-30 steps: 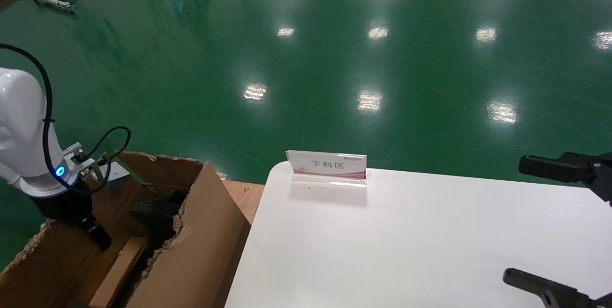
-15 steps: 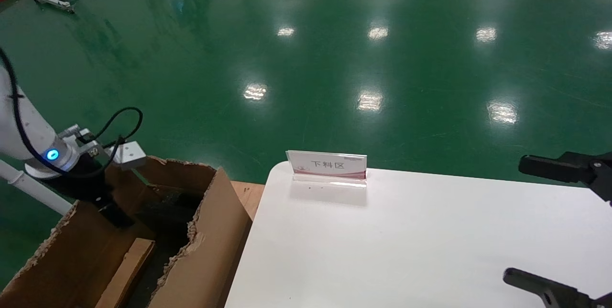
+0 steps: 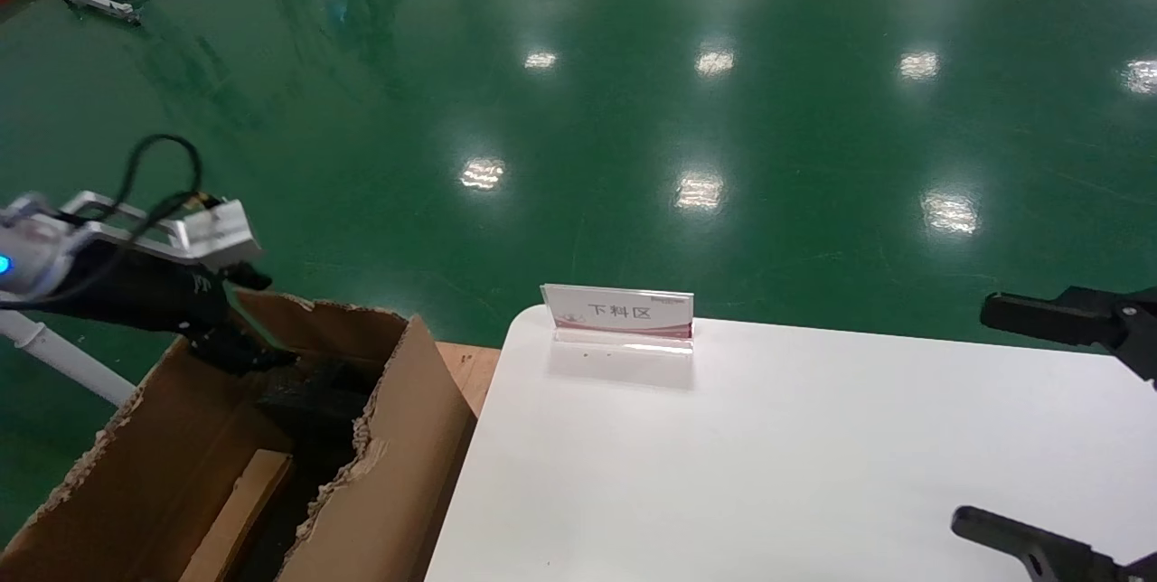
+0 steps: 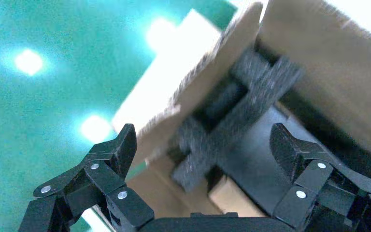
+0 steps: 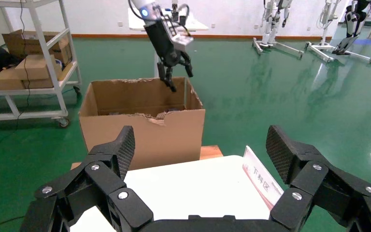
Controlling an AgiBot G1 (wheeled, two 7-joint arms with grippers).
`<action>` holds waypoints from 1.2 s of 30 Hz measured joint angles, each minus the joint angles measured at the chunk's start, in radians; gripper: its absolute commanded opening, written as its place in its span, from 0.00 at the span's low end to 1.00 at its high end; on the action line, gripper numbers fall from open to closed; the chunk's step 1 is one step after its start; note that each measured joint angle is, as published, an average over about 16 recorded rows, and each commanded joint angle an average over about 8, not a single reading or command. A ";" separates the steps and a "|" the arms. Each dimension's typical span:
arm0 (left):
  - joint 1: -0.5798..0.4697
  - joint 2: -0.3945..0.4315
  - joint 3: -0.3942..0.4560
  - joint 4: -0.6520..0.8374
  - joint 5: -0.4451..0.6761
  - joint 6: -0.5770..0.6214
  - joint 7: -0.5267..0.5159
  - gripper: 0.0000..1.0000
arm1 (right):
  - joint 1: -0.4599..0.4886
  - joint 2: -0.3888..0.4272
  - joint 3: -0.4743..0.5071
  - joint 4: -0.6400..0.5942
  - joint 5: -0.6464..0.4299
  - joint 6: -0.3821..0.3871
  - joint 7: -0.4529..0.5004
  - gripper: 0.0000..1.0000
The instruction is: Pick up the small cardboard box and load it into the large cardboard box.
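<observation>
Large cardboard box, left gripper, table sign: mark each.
large cardboard box (image 3: 398, 464), head view, outer side wall.
left gripper (image 4: 203, 150), left wrist view, midway between open fingertips.
table sign (image 3: 618, 312), head view, printed face.

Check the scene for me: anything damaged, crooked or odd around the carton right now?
The large cardboard box has ragged, torn top edges, worst on the wall beside the white table. The small cardboard box leans tilted inside it. The empty left gripper hovers open above.

Large cardboard box (image 3: 380, 464), open-topped: interior partly taken up by black foam pieces (image 3: 307, 397) and the small cardboard box (image 3: 239, 510); table (image 3: 768, 474) obstructed only by a sign stand (image 3: 619, 318) at its far edge.
</observation>
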State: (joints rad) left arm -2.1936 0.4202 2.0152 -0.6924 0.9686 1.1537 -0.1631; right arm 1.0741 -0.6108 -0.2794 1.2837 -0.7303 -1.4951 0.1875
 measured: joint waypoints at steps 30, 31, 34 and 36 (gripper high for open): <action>0.086 -0.115 -0.291 -0.111 -0.147 0.085 0.205 1.00 | 0.000 0.000 0.000 0.000 0.000 0.000 0.000 1.00; 0.094 -0.113 -0.303 -0.115 -0.148 0.087 0.203 1.00 | 0.000 0.000 0.000 0.000 0.000 0.000 0.000 1.00; 0.120 -0.105 -0.339 -0.127 -0.149 0.093 0.197 1.00 | 0.000 0.000 0.000 0.000 0.000 0.000 0.000 1.00; 0.136 -0.099 -0.363 -0.135 -0.150 0.097 0.193 1.00 | 0.000 0.000 0.000 0.000 0.000 0.000 0.000 1.00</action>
State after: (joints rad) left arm -2.0572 0.3208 1.6526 -0.8272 0.8189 1.2510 0.0298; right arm 1.0741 -0.6108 -0.2794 1.2837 -0.7303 -1.4951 0.1875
